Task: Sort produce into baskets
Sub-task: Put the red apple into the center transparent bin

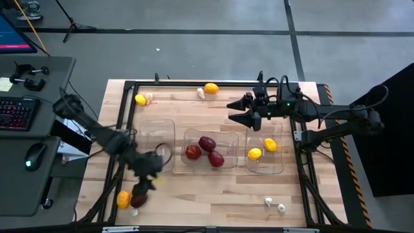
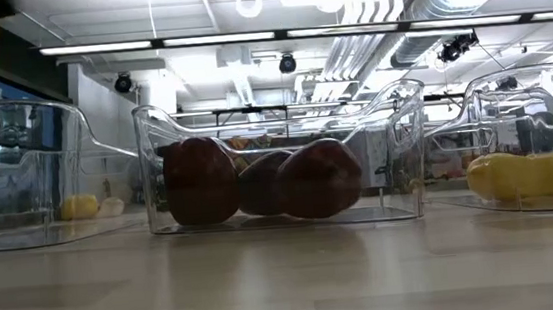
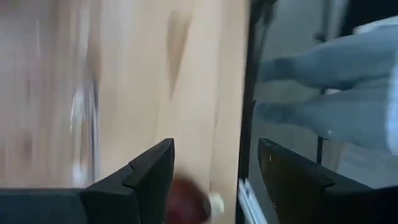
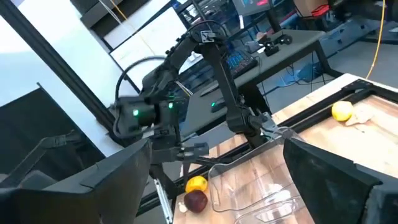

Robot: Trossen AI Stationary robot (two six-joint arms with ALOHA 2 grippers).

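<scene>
Three clear bins stand in a row mid-table. The left bin (image 1: pixel 157 144) holds nothing, the middle bin (image 1: pixel 228 137) holds three dark red fruits (image 1: pixel 207 144), and the right bin (image 1: pixel 278 167) holds two yellow fruits (image 1: pixel 255 154). My left gripper (image 1: pixel 143 189) is open near the front left corner, over a dark red fruit (image 1: pixel 138 200) that lies beside an orange one (image 1: pixel 123 199). In the left wrist view that dark red fruit (image 3: pixel 186 202) shows between the open fingers. My right gripper (image 1: pixel 236 111) is open and empty above the table, beyond the middle bin.
A yellow fruit (image 1: pixel 140 99), garlic bulbs (image 1: pixel 149 98) (image 1: pixel 200 93) and an orange fruit (image 1: pixel 211 88) lie along the far edge. Two garlic bulbs (image 1: pixel 268 202) lie at the front right. A person's legs (image 3: pixel 336 93) stand beyond the table's black frame (image 3: pixel 245 124).
</scene>
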